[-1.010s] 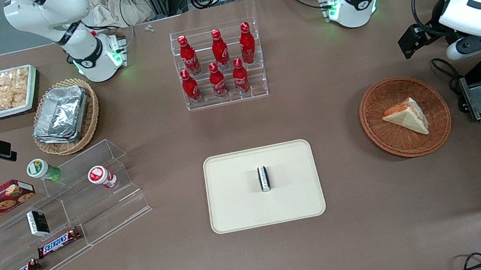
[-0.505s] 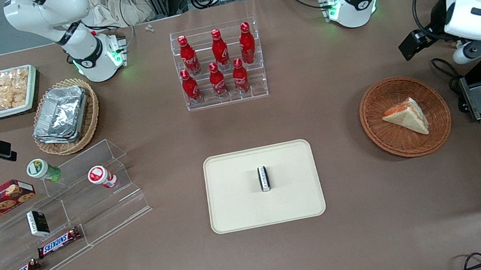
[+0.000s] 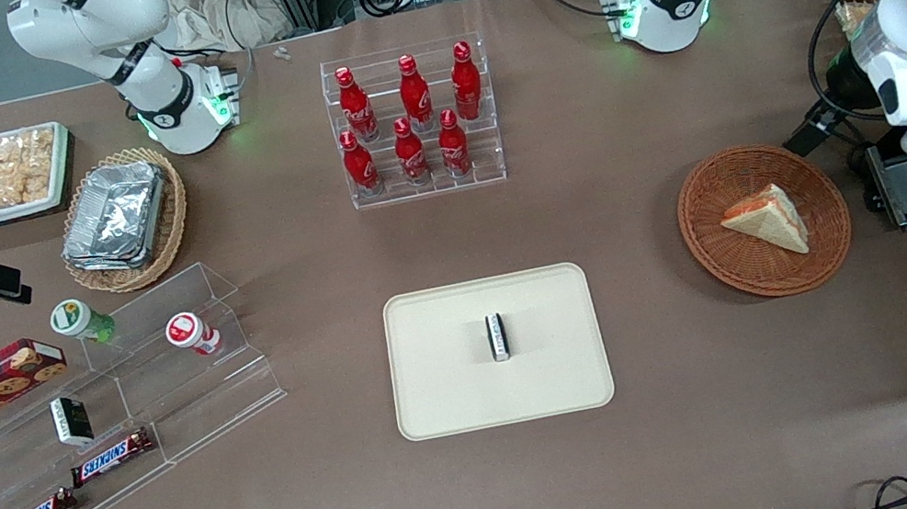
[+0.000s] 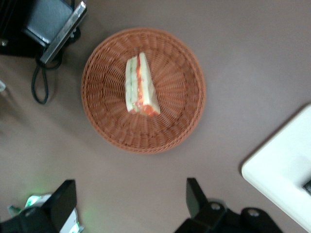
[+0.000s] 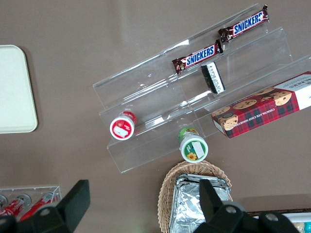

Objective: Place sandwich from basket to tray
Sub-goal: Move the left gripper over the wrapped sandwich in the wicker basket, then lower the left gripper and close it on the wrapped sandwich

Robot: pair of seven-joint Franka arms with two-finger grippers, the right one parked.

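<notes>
Here, your gripper (image 4: 129, 208) hangs high over the table with its fingers spread wide and nothing between them. The sandwich (image 3: 767, 220) lies in the basket (image 3: 706, 233); the basket sits at the tray's (image 3: 449, 386) three o'clock, well apart.

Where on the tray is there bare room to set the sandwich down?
The tray holds only a small packet at its middle; the strips between packet and rim are bare. The sandwich lies in the basket. The gripper, open, hangs above the table beside the basket.
</notes>
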